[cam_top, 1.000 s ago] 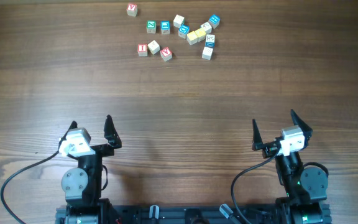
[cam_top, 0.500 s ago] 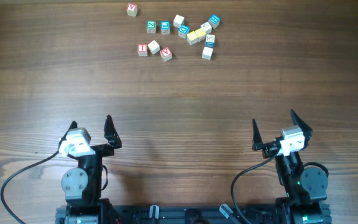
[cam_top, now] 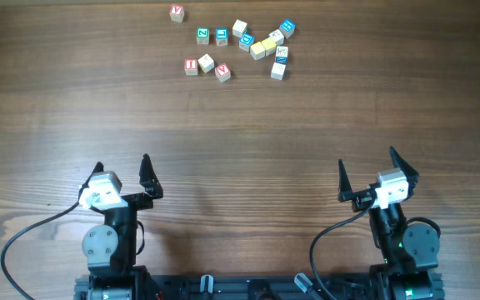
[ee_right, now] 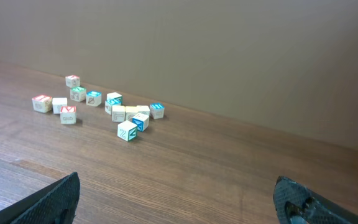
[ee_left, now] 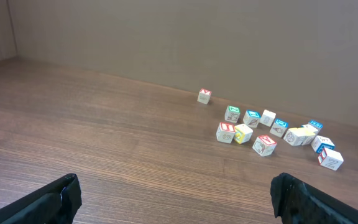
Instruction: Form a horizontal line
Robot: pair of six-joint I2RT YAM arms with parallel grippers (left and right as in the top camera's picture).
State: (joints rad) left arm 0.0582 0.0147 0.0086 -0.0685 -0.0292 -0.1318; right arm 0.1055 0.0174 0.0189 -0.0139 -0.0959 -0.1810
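Both released, jaws wide: left pincer (cam_top: 122,162), right pincer (cam_top: 367,158), at near edge of bench (cam_top: 240,125). Far side: letter cubes (cam_top: 258,50) in loose cluster, no row yet; approx. 14, hard to count.

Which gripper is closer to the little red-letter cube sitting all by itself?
Left. The left gripper sits nearer the robot and just left of the lone red-lettered cube; the right gripper is much farther off to the cube's right.
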